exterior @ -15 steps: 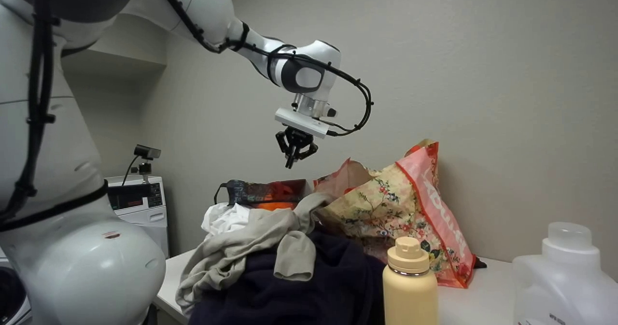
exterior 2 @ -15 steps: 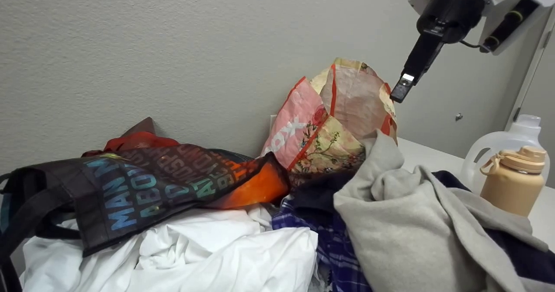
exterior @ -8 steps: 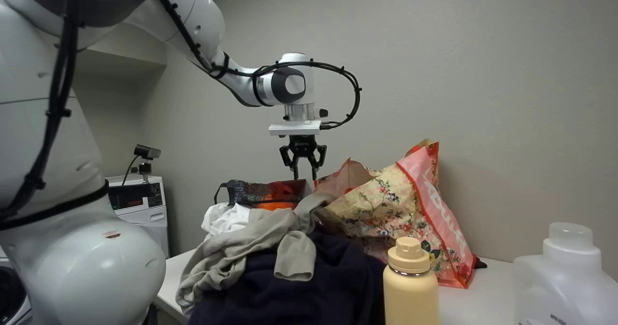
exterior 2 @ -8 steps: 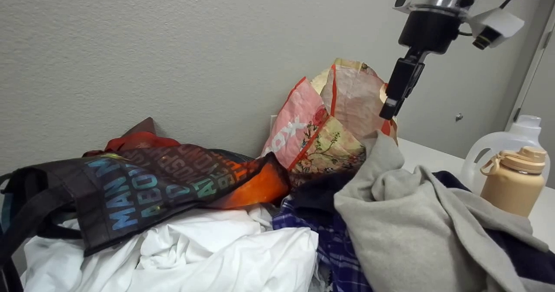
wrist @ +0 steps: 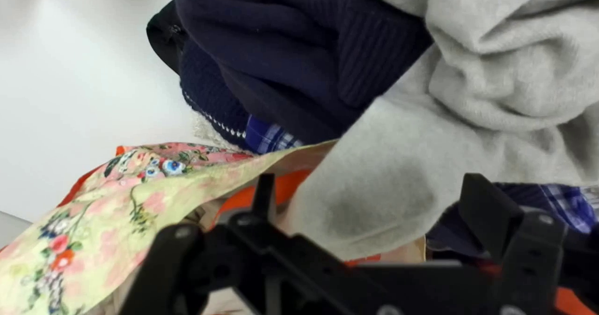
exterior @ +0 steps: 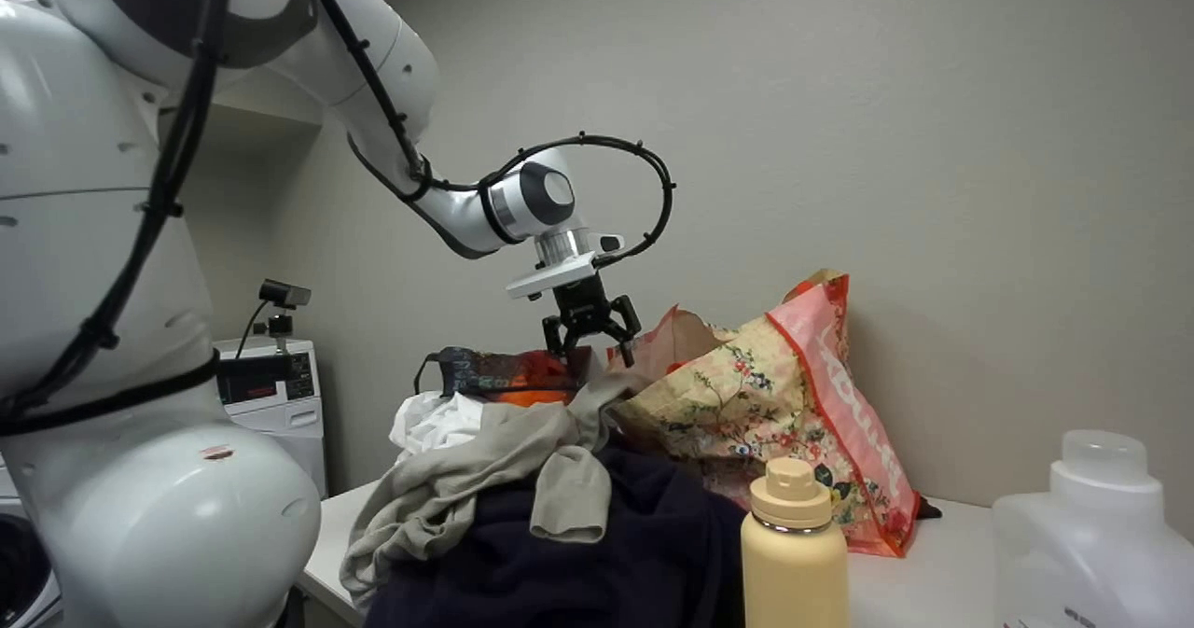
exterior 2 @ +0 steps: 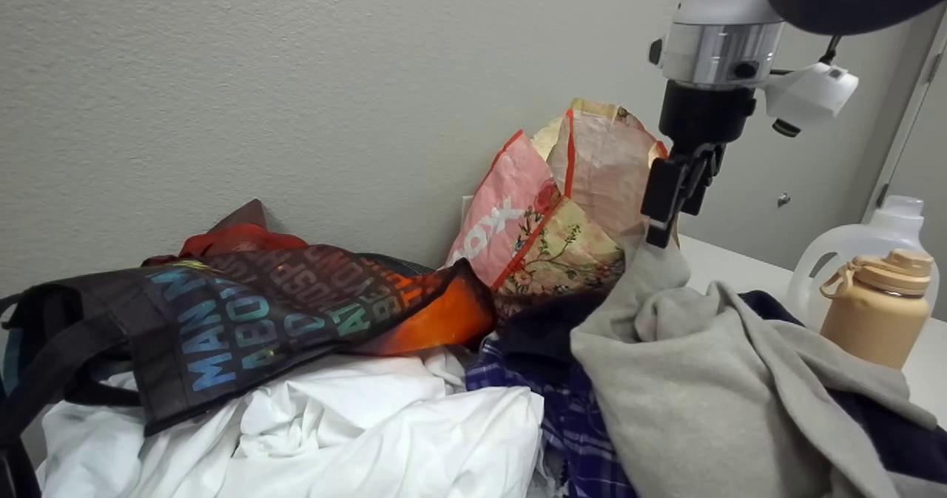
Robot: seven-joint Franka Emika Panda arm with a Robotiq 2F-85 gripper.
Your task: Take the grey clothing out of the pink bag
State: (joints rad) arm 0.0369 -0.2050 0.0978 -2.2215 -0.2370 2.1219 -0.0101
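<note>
The grey clothing drapes mostly over a dark pile in front of the pink bag, which is pink with floral panels and leans against the wall. One end of that grey clothing lies across the bag's mouth; how much goes inside cannot be seen. My gripper hangs just above this end, its jaws wide apart. In the wrist view the cloth end shows between the fingertips, with the floral rim of the pink bag to the left. An exterior view has the gripper close over the cloth, contact unclear.
Navy clothing lies beneath the grey piece. A beige bottle and a white jug stand in front of the pink bag. Beside it are a dark lettered bag and white cloth.
The fingers have gone from together to wide apart. My gripper has come down from above the bags to just over the grey cloth's end, its wrist tilting. The cloth and bags look unmoved.
</note>
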